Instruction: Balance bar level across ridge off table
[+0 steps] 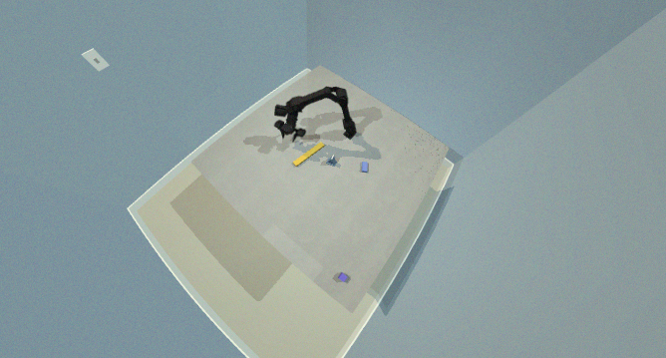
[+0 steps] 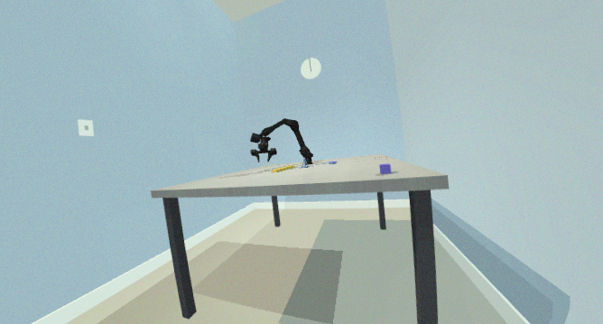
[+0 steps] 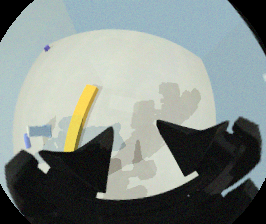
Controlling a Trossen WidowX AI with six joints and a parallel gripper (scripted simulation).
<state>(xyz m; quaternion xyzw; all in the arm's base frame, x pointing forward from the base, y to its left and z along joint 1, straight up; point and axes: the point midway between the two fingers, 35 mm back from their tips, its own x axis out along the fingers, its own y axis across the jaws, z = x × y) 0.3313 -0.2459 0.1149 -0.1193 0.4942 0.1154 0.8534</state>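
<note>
While the arm arched over the far part of the table, its gripper hung in the air just above and left of centre in the top view, fingers pointing down and spread fairly wide with nothing between them. In the exterior view the gripper sat clear above the tabletop, left of the arm's base, and the two dark fingers stood visibly apart.

Lying flat on the table, the yellow bar lay just below and to the right of the gripper in the top view, angled from lower left to upper right. Its shadowed surroundings were crossed by the arm's grey shadow. From the wrist camera the bar appeared in the left half of the frame, above the tip of the left finger and apart from it, running nearly upright with a slight curve from the lens.

Right of the bar in the top view stood the small bluish ridge, close by but not touching it. Further right lay a small blue block. Well apart from these, near the lower edge of the table, sat a purple cube, which the exterior view showed toward the right end of the tabletop.
</note>
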